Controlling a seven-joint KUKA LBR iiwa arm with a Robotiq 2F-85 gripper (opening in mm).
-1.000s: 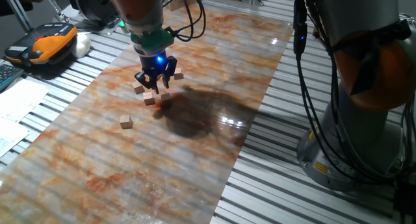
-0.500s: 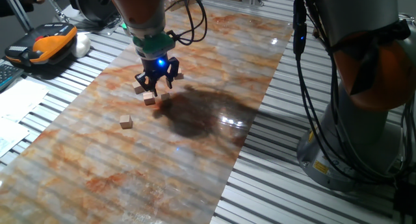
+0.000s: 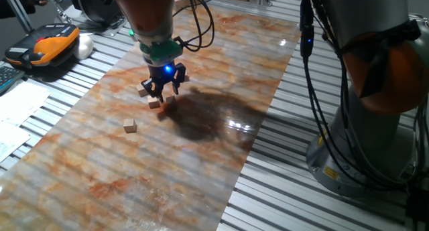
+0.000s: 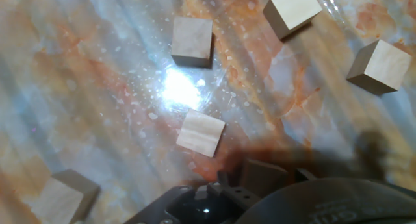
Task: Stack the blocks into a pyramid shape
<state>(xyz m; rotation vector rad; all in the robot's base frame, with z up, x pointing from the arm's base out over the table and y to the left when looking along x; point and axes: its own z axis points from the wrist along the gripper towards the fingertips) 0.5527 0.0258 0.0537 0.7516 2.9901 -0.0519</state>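
Hovering: gripper [image 3: 162,96] low over clustered blocks [image 4: 201,133] on marbled tabletop [image 3: 201,157]; one block [image 3: 130,126] well apart.
Jaws: hidden behind housing, can't tell if open or closed.
Risk: neighbours sit near, so a descent prob. nudges one, scattering the cluster.

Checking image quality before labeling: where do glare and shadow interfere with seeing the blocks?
Hand view: bright glare spot on the glossy tabletop between two blocks, which stay sharp; dark shadow along the bottom edge. Fixed view: broad arm shadow right of the gripper, small highlights beyond it; blocks tiny.
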